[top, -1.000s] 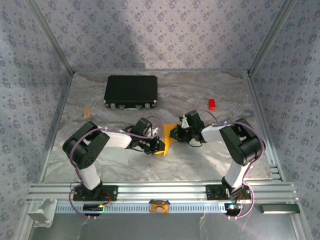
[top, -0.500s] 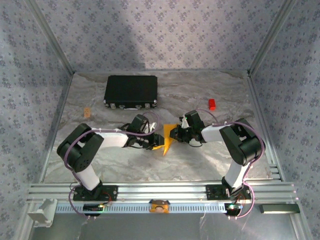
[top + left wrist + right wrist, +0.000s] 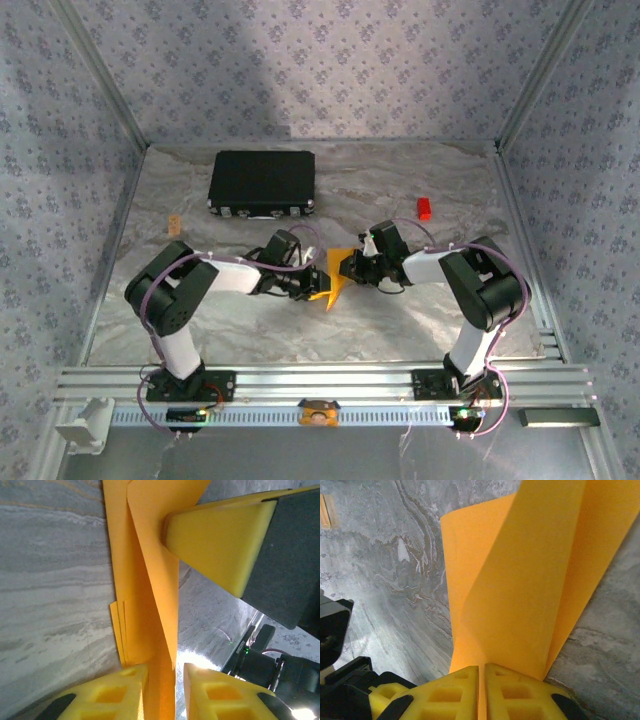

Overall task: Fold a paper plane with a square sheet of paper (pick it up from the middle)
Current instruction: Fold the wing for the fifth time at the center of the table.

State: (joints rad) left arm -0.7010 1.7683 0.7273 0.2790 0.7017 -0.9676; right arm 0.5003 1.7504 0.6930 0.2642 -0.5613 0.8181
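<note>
1. Two grippers meet at the paper (image 3: 336, 281) near the middle of the table (image 3: 400, 325). The left gripper (image 3: 318, 284) reaches in from the left and the right gripper (image 3: 349, 268) from the right.
2. Paper: bright orange and partly folded, it sits between the two sets of fingertips. From above it reads as a narrow triangle with its tip toward the near edge.
3. Right gripper: its jaws are closed on the paper. In the right wrist view its two yellow fingers (image 3: 452, 692) sit almost together, with only the sheet's edge between them. The paper spreads away from them in slanted panels that meet at a crease.
4. Left gripper: its jaws stand a little apart. In the left wrist view a folded strip of paper runs down between its fingers (image 3: 117, 695). The strip lies against one finger, and a sliver of table shows between it and the other, so no pinch is visible.
5. Same view: one finger of the right gripper, a yellow wedge, touches the upper fold of the paper with its tip.
6. Case (image 3: 262, 183): black and flat, at the far left of the table, well apart from the paper.
7. Red block (image 3: 425, 208): beyond the right gripper, apart from the paper.
8. Tan piece (image 3: 174, 225): small, near the table's left edge.
</note>
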